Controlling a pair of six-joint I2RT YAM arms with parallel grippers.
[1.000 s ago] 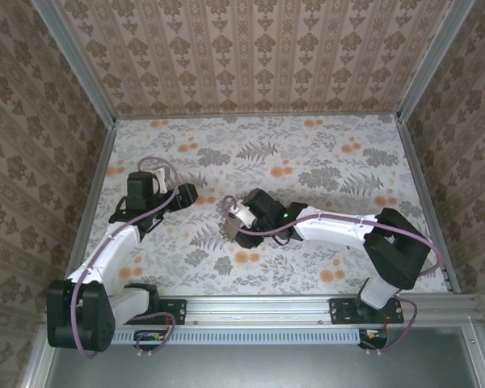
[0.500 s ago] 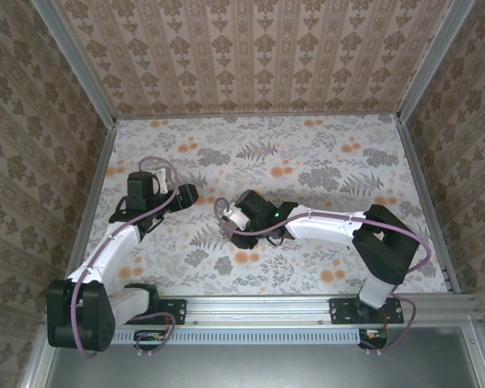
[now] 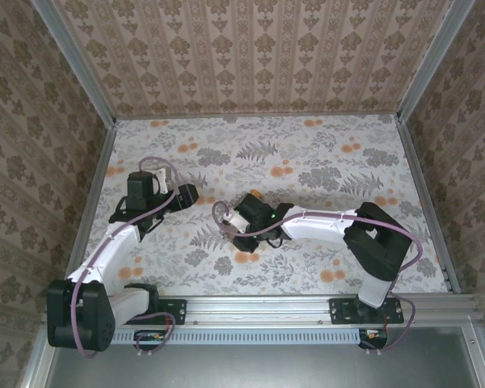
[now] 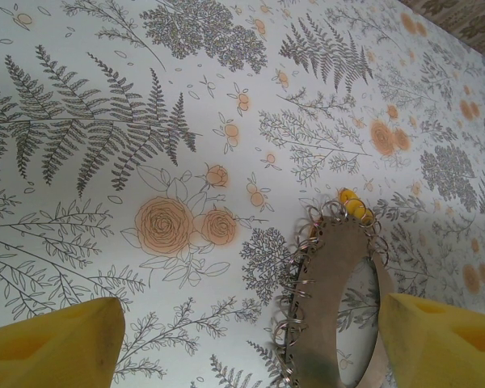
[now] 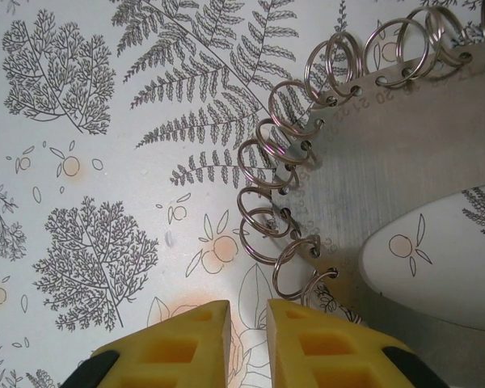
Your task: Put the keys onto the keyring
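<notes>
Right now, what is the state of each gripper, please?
Left gripper: open, holding nothing.
Right gripper: slightly open, holding nothing.

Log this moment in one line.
left fingers: open | right fingers: nearly shut | grey metal oval keyring edged with wire rings: ungripped on floral table

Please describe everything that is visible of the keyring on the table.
The keyring is a flat, grey-brown oval plate that looks like brushed metal, with an oval hole in the middle. Many small silver wire rings hang through holes along its edge, and a small yellow piece sits at one end. It lies flat on the floral tablecloth; nothing grips it.
</notes>
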